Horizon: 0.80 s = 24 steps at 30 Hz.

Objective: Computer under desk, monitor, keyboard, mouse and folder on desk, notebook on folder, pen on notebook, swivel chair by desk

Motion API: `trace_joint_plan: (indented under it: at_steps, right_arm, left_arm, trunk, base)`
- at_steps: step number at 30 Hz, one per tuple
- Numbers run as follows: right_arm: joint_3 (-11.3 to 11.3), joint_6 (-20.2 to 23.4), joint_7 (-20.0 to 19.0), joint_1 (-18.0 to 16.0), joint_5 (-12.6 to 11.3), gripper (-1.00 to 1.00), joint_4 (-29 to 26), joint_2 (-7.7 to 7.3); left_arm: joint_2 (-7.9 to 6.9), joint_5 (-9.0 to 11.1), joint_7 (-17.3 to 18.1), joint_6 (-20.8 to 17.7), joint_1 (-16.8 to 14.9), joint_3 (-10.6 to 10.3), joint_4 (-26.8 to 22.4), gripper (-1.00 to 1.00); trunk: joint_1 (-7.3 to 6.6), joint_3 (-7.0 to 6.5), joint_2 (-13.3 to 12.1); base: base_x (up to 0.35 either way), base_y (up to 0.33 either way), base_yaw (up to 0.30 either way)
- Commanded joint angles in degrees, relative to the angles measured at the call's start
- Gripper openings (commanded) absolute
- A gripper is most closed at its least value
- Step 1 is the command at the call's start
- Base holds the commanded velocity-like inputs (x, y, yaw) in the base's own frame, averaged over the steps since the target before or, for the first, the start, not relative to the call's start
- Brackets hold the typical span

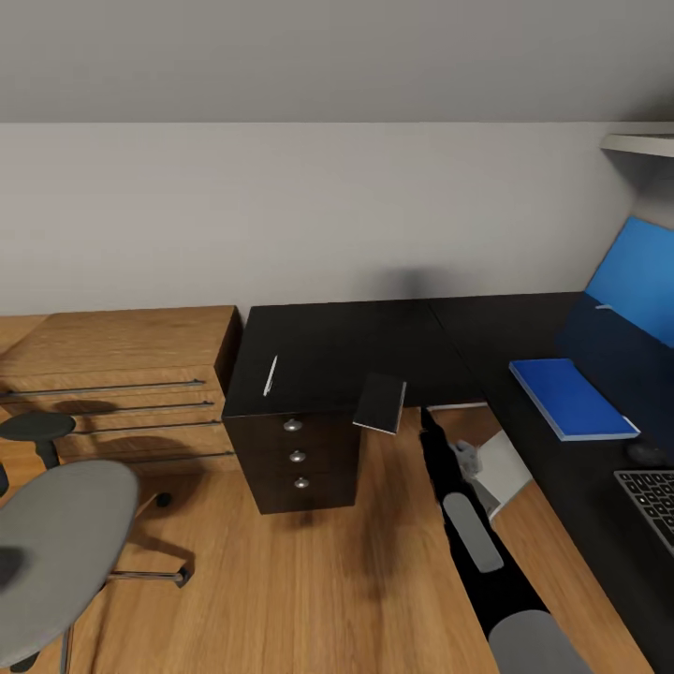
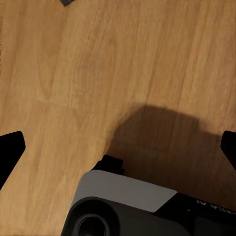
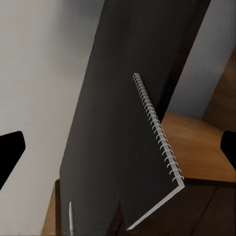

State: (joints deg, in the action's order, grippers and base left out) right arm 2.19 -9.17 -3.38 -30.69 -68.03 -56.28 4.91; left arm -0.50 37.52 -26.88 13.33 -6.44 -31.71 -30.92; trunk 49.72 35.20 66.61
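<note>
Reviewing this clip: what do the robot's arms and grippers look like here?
The right arm shows black links with rounded pale grey panels. The left gripper has black fingertips, a black body with a grey-white plate, a round dark opening and faint pale lettering. The right gripper also has black fingertips.

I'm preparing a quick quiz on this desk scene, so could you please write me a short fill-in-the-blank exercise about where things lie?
1. The pen lies on the black desk above the ____ unit.
2. The notebook overhangs the desk's ____.
3. The folder is coloured ____.
4. The swivel chair stands on the ____ floor.

Missing words: drawer; edge; blue; wooden
</note>
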Motion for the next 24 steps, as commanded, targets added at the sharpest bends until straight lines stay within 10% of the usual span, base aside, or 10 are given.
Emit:
trace_joint_plan:
  at_steps: [1,7,24]
  right_arm:
    - [0.11,0.89,-0.25,0.03,-0.61,1.00,0.05,-0.03]
    - [-0.22,11.37,-0.04,0.20,-0.62,1.00,0.13,-0.09]
    - [-0.37,17.11,-0.46,0.27,-0.71,1.00,0.29,-0.96]
  left_arm:
    - [-0.07,0.60,-0.38,0.63,-0.06,-0.46,-0.08,1.00]
    - [-0.04,0.83,-0.51,3.69,-0.06,-0.38,-0.33,1.00]
    - [0.05,0.89,-0.53,4.33,-0.06,-0.45,-0.29,1.00]
  trunk:
    - [0.00,0.04,0.03]
    - [0.22,0.22,0.43]
    - [3.95,3.28,7.25]
  base:
    - [0.000,0.000,0.000]
    - [0.000,0.000,0.000]
    - [0.000,0.000,0.000]
